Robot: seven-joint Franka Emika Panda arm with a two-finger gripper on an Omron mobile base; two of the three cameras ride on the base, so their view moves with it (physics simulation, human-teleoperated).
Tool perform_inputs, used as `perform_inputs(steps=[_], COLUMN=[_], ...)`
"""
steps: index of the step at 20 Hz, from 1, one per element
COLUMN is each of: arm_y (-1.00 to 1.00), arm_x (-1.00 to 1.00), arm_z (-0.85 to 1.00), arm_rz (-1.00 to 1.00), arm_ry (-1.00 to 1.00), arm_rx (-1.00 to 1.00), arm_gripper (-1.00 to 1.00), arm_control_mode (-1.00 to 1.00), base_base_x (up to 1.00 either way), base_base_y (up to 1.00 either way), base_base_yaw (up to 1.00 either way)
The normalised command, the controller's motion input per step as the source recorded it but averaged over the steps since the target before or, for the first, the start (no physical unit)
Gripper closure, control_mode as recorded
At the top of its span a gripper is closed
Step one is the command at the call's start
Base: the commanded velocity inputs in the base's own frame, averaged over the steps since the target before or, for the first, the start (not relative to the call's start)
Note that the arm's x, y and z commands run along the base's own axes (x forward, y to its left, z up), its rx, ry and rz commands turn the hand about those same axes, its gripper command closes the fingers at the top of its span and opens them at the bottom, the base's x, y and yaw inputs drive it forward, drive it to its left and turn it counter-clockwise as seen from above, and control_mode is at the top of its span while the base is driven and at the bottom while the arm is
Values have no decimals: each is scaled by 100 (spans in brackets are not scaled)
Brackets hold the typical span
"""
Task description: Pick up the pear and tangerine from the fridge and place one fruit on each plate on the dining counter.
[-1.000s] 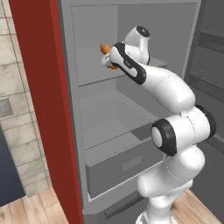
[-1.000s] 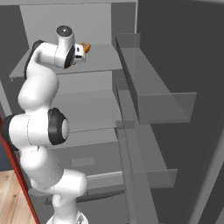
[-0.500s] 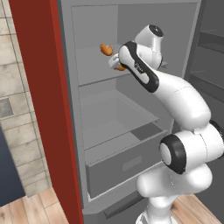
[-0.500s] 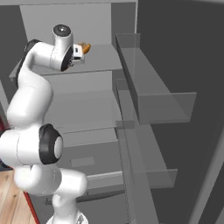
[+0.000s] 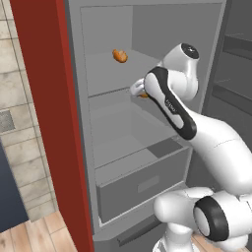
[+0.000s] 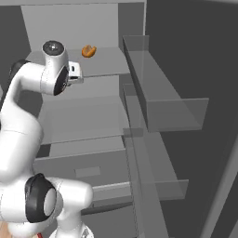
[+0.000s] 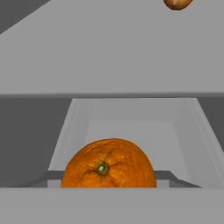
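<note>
The gripper [image 5: 139,90] is pressed in on the tangerine [image 7: 108,163]: in the hand view the orange fruit sits low and centred right in front of the camera, stem dimple facing it, and from the left base view a sliver of orange [image 5: 143,95] peeks out beside the white hand. The fingertips themselves are hidden behind the fruit and the hand, but it looks pinched rather than loose.

Outward from the hand, the wrist hangs at the front edge of the upper shelf [image 5: 113,81] of the fridge [image 5: 147,19], just out over the open space below. On that shelf, at about eleven o'clock from the gripper in the left base view, lies the orange-brown crescent pastry [image 5: 119,56]; it shows again at one o'clock near the top of the hand view [image 7: 177,3] and on the shelf in the right base view [image 6: 88,50]. Lower down is the grey drawer [image 5: 142,182]. I can't spot the pear from where these views look.

My read: the tangerine has been picked and this is the withdrawal step. Next the arm needs to draw the fruit clear of the shelf edge and door bins [image 6: 162,93] without knocking them, then the base has to carry it to a plate on the dining counter.
</note>
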Motion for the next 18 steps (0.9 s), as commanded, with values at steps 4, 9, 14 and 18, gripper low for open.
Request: perform_inputs(steps=[4,9,14,18], arm_y=[0,0,0,0], arm_x=[-94,-90,-81,-25], arm_z=[-50,-48,-43,-15], arm_rz=[-1,-4,-7,-5], arm_ry=[0,0,4,7], arm_rx=[-12,-9,-6,-1], arm_gripper=[100,100,100,100], arm_control_mode=[-100,-100,-100,-100], base_base_x=[0,0,0,0], base_base_y=[0,0,0,0], base_base_yaw=[0,0,0,0])
